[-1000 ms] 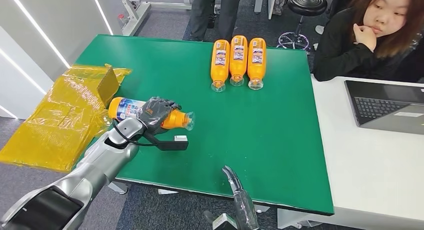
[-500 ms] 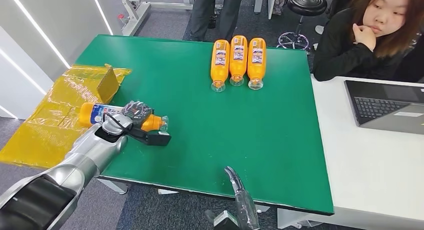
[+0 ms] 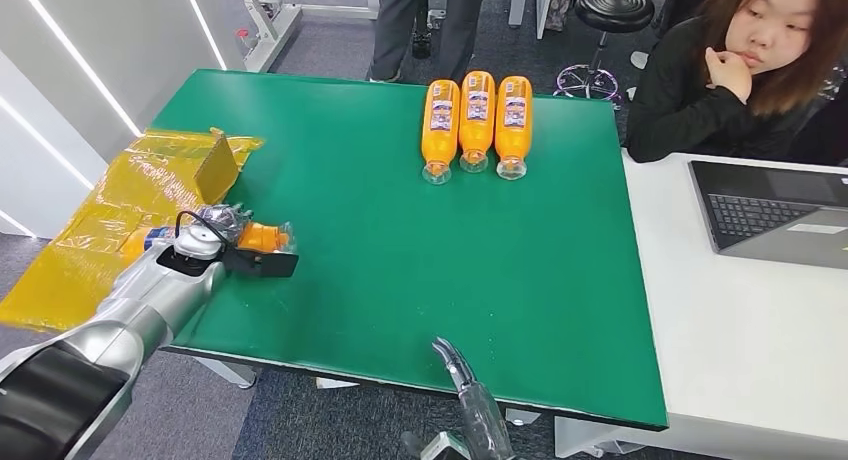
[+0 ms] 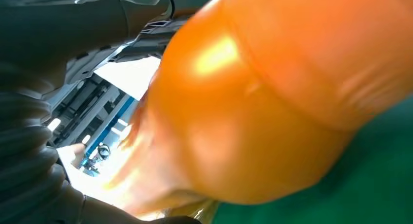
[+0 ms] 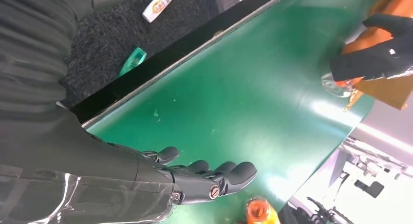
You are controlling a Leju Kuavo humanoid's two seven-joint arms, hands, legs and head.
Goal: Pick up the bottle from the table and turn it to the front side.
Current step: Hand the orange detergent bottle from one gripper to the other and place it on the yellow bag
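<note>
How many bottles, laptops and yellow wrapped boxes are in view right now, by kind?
Orange bottles: 4, three in a row on the green table, one gripped by the left hand
Laptops: 1
Yellow wrapped boxes: 1
Total: 6

Open green table centre, three bottles far edge

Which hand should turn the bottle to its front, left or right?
Left, probably. The left hand already grips the orange bottle at the green table's left edge. The right hand hangs empty, fingers apart, at the near edge, well away from it.
</note>
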